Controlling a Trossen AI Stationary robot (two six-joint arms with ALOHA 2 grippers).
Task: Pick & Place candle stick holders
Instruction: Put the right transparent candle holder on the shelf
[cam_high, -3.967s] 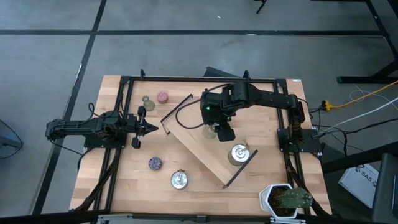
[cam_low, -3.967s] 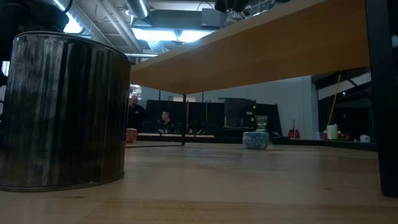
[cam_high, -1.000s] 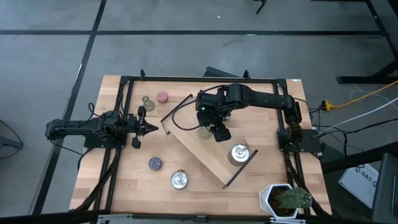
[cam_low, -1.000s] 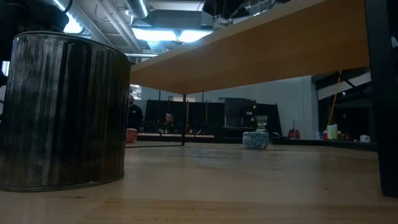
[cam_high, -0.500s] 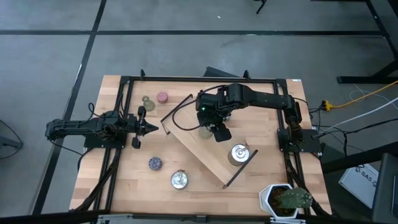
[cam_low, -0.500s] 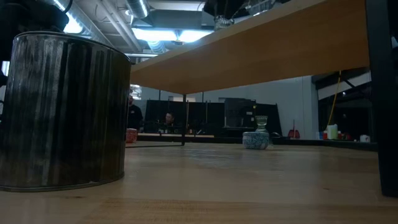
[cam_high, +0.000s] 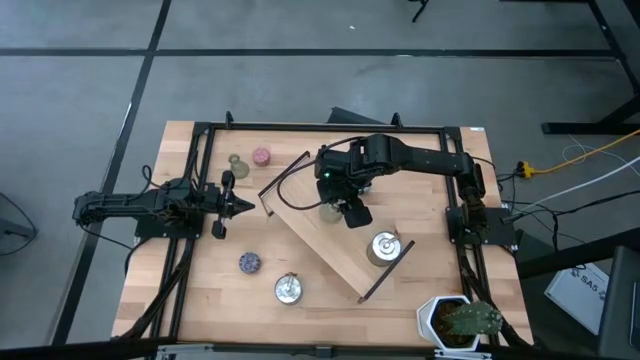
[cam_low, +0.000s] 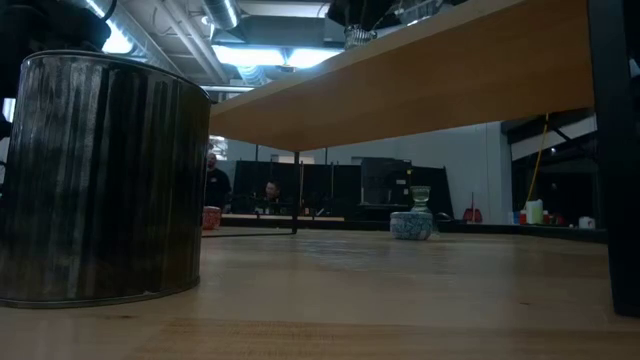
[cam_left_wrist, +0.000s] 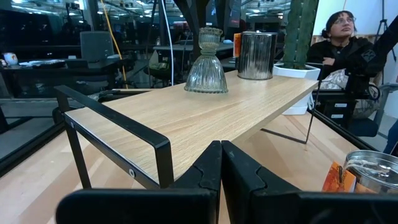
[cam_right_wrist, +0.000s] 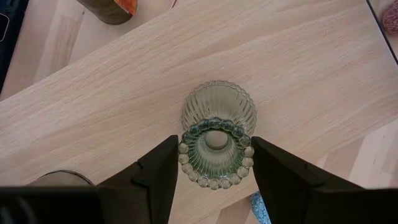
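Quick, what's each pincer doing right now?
Left pincer: shut, empty.
Right pincer: around the green holder on the tray.

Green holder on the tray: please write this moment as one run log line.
right gripper: around green holder, standing on tray | left gripper: shut, waiting beside tray | grasp: cannot tell

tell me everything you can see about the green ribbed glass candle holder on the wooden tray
The green ribbed glass candle holder is translucent and bell-shaped: a fluted flared base, a narrow neck and a cup with a beaded rim. It stands upright on the long wooden tray, near its middle, apart from the shiny silver holder farther along the board. The right gripper sits over it from above, a finger on each side of the beaded cup; whether the fingers touch the rim is not clear.
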